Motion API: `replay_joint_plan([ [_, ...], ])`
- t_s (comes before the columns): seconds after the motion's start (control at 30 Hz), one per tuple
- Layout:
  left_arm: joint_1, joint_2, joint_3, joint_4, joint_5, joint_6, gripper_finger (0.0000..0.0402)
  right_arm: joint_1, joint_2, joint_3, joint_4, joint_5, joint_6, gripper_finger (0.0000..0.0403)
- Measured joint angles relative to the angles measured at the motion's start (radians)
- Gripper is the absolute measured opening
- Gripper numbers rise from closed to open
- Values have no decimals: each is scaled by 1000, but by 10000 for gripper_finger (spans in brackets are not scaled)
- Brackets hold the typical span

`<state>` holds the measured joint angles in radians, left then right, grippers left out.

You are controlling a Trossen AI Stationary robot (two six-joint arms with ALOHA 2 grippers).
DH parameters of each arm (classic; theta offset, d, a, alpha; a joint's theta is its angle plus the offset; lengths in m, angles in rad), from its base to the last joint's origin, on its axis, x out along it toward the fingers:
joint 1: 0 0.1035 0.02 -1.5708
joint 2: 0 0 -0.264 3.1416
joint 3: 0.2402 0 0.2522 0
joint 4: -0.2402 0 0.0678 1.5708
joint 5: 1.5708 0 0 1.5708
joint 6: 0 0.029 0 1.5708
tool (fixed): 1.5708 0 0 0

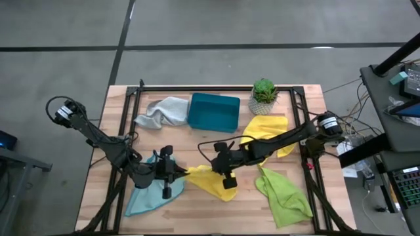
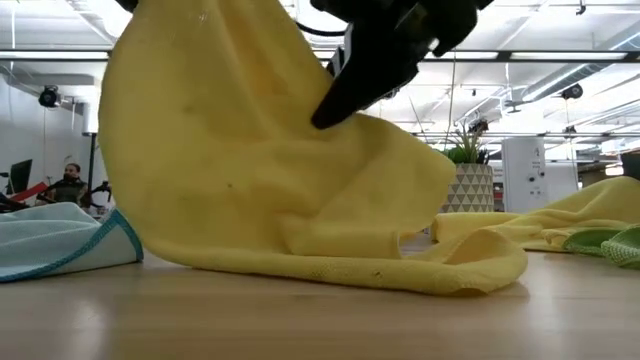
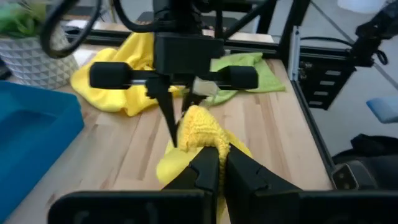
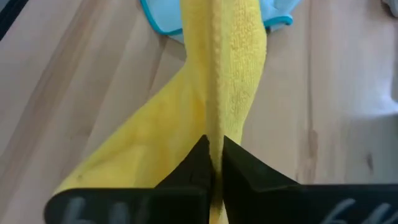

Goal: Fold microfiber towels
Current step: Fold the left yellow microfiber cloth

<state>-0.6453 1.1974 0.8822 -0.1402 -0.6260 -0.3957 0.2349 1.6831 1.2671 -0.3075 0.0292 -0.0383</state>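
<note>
Near the middle of the worktop's front half, a yellow towel (image 1: pixel 209 180) is lifted into a ridge between the two grippers. The left gripper (image 1: pixel 176 172) is clenched on the towel's left end, its two fingers (image 3: pixel 208 168) pressed together over the cloth. The right gripper (image 1: pixel 224 172) pinches the same towel from the other side; its dark fingers (image 4: pixel 210 163) meet tightly on a raised fold. In the low view the cloth hangs from above and its lower edge trails on the wood. A light blue towel (image 1: pixel 146 196) lies flat toward the front left corner, partly under the left arm. A lime green towel (image 1: pixel 283 193) sits crumpled toward the front right corner. A second yellow towel (image 1: pixel 270 131) lies bunched near the right edge, under the right arm. A pale grey towel (image 1: pixel 161 111) rests near the back edge, touching the left side of a teal tray (image 1: pixel 214 111). A small potted plant (image 1: pixel 264 95) stands just right of the tray.
</note>
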Motion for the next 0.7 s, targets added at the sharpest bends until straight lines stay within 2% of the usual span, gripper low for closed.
replay_joint_plan([
  [0.2, 20, -4, 8, 9, -81, 111, 0, -4, -89, 14, -80, 9, -48, 12],
  [0.33, 51, -10, 10, 11, -139, 196, 0, -20, -137, 70, -154, 115, -104, 12],
  [0.47, 49, -18, 2, 18, -114, 324, 0, -33, -159, 127, -212, 209, -128, 12],
  [0.6, 9, -2, -39, 9, -64, 333, 0, -33, -165, 138, -235, 184, -75, 15],
  [0.7, -15, 21, -75, 15, -60, 276, 0, -33, -147, 112, -233, 83, -13, 30],
])
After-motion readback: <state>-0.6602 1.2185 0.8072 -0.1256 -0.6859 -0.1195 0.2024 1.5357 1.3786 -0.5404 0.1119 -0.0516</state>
